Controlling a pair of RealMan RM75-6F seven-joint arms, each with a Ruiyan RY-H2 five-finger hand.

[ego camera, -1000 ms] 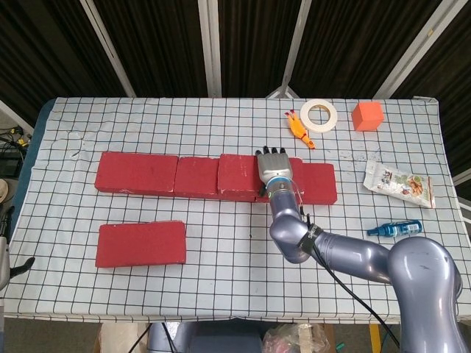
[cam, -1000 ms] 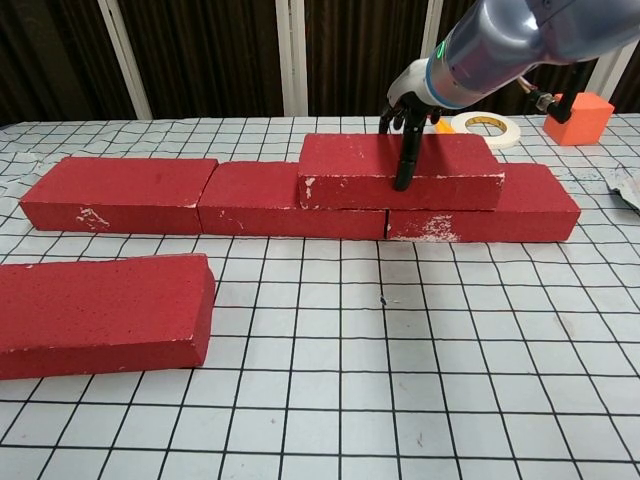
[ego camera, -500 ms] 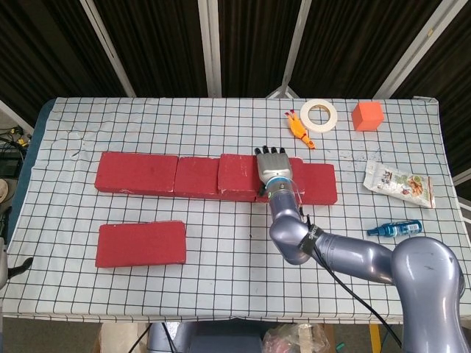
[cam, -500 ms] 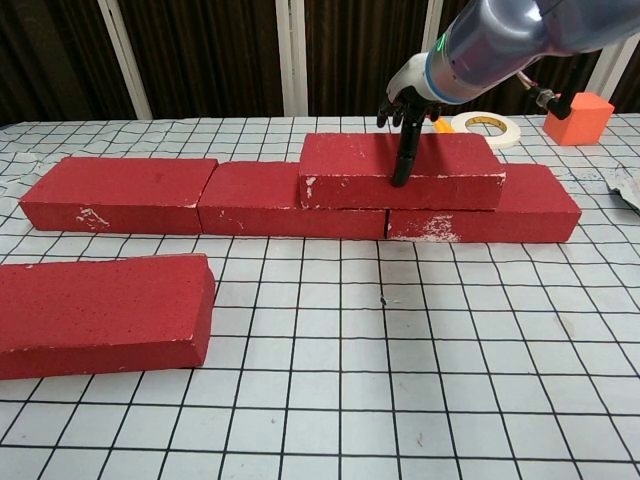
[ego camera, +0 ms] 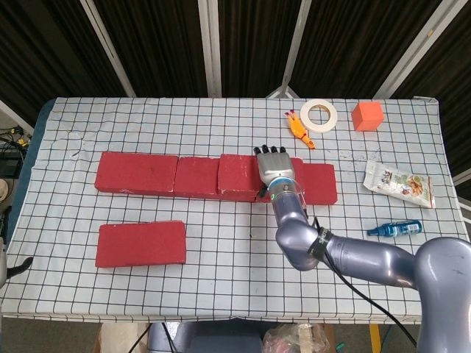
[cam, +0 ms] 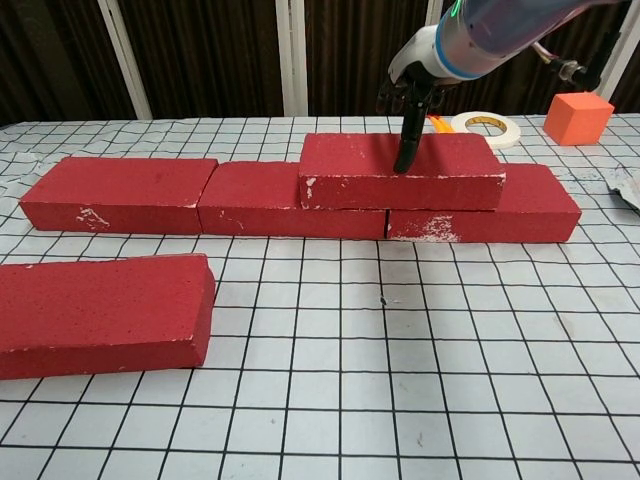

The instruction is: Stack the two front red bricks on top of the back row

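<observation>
Hand (cam: 412, 85), right: fingers spread, holding nothing, one fingertip (cam: 402, 165) just above stacked brick (cam: 400, 172).

Red bricks: five — three in back row (ego camera: 136, 173) (ego camera: 196, 177) (ego camera: 318, 182), one stacked on row (cam: 400, 170), one lying in front (ego camera: 140, 243).
Tape roll (ego camera: 319, 115): one.
Orange cube (ego camera: 366, 115): one.
Snack packet (ego camera: 399, 184): one.
Blue bottle (ego camera: 394, 228): one.
Yellow-orange toy (ego camera: 296, 129): one.
</observation>
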